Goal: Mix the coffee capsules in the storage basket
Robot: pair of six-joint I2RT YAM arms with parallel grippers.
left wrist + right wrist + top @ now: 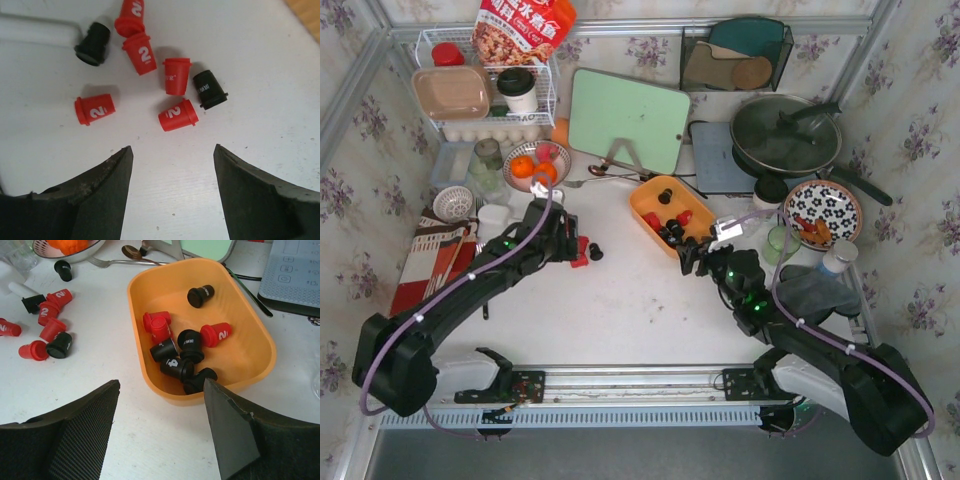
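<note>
While the left gripper (172, 148) and right gripper (162, 383) are held open and empty, red and black coffee capsules (178, 115) are seen lying left of the storage basket (246, 347), others inside it, so the mixing is judged partly done.

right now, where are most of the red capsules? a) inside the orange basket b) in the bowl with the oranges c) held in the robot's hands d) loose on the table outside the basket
d: at least five red capsules lie loose on the table in front of the open left hand, while the storage basket holds only about three red ones among black capsules.
</note>
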